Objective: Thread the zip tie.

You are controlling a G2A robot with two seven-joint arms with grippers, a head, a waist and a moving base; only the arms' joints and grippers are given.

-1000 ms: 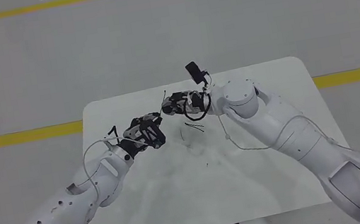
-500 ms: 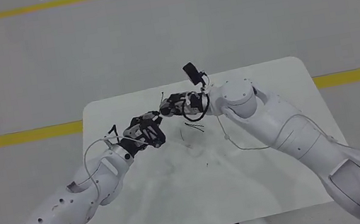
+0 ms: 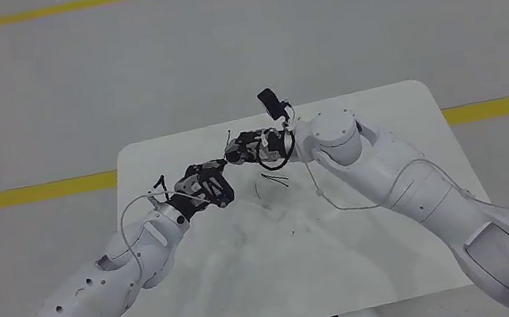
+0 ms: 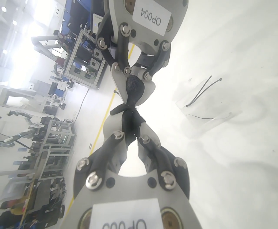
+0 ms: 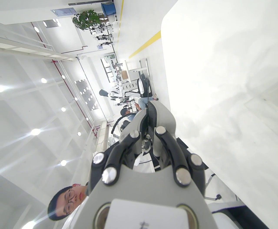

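Tips meet nose-to-nose, centre of left wrist view: right gripper [image 4: 133,98] and left gripper [image 4: 130,123], both pinched shut. The zip tie [image 3: 231,138] sticks up-frame from right's tips in top view, angled off left's axis; can't tell if left grips it too. You'd prob. re-aim first.

Above the worktop's [image 3: 403,255] far middle, the left gripper [image 3: 224,174] and right gripper [image 3: 233,156] meet tip to tip, the zip tie [image 4: 128,110] between them; spare ties [image 4: 204,90] lie in a tray [image 4: 225,121] nearby.
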